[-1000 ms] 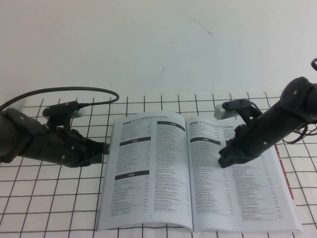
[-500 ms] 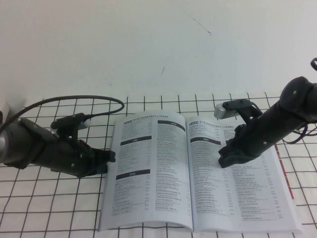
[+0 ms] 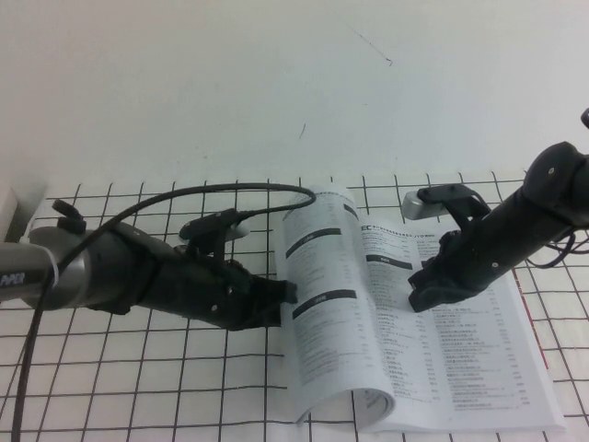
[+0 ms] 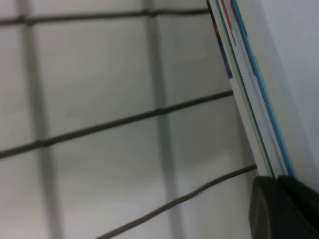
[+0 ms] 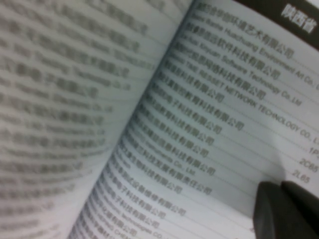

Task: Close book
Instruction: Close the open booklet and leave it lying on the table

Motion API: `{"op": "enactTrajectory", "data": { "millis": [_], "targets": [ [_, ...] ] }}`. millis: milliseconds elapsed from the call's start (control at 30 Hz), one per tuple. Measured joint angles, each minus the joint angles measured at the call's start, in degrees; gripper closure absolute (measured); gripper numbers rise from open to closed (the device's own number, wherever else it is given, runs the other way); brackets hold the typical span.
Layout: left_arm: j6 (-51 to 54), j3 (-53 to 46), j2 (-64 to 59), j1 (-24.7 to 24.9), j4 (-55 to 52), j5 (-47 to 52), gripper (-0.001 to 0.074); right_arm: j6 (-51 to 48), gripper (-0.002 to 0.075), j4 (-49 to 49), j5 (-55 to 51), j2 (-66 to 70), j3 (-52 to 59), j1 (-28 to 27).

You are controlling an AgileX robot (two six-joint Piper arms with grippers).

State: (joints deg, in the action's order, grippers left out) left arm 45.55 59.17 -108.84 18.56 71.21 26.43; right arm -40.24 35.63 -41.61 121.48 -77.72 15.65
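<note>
White book (image 3: 433, 368) half-raised against my left gripper (image 3: 285, 295), fingers together, arm low | right gripper (image 3: 421, 297) pinched closed, angled down onto page

The white, black-gridded table (image 3: 110, 387) carries an open book (image 3: 442, 368), its left pages curled upward. My left gripper (image 3: 287, 293), fingers together, is low at those pages; my right gripper (image 3: 419, 296), likewise closed, rests on the right page.
</note>
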Motion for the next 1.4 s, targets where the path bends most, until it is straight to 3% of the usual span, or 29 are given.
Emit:
{"op": "enactTrajectory", "data": {
  "millis": [333, 433, 800, 1033, 1233, 1400],
  "targets": [
    [18.8, 3.4, 3.0, 0.5, 23.2, 16.5, 0.0738, 0.8, 0.0729, 2.6, 0.4, 0.0, 0.2, -0.6],
    [23.0, 3.5, 3.1, 0.4, 25.9, 21.8, 0.0738, 2.2, 0.0729, 0.0, 0.7, -0.8, 0.5, -0.6],
    [29.2, 3.5, 3.6, 0.9, 25.6, 31.2, 0.0738, 26.6, 0.0729, -35.6, 0.1, -14.1, 1.5, -0.3],
    [30.5, 3.5, 11.6, 0.9, 25.3, 21.5, 0.0738, 33.4, 0.0729, -47.9, -2.9, -28.0, 1.5, -0.3],
    [20.8, 3.5, 23.3, 1.2, 6.4, 4.4, 0.0738, 33.5, 0.0729, -46.4, -2.4, -41.7, 4.7, -0.3],
    [4.2, 3.5, 32.3, 1.3, -15.5, 1.1, 0.0738, 30.6, 0.0729, -45.8, 1.1, -55.6, 14.0, -0.3]
  ]
}}
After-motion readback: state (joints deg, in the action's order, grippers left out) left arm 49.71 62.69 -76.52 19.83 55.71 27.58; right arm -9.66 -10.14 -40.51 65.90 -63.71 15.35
